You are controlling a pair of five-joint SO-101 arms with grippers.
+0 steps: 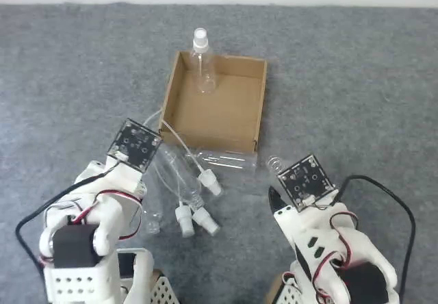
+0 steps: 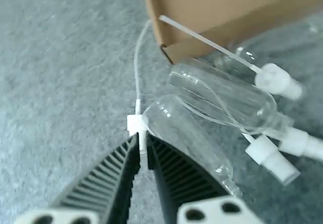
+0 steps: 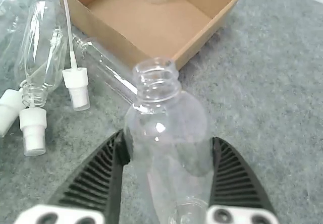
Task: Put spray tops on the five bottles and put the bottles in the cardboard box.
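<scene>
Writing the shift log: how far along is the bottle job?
Done: one capped bottle sits in the cardboard box. In hand: the left gripper holds nothing; the right gripper holds an uncapped bottle. Left: three bare bottles and four loose tops on the carpet.

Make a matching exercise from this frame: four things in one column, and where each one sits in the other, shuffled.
Things
1. capped bottle
2. uncapped bottle
3. spray top with its tube
4. lying bottle

Places
A. held in the right gripper
B. on the carpet, along the near wall of the cardboard box
C. standing in the cardboard box
D. on the carpet below the left gripper

Pairs: 1-C, 2-A, 3-D, 4-B
</scene>
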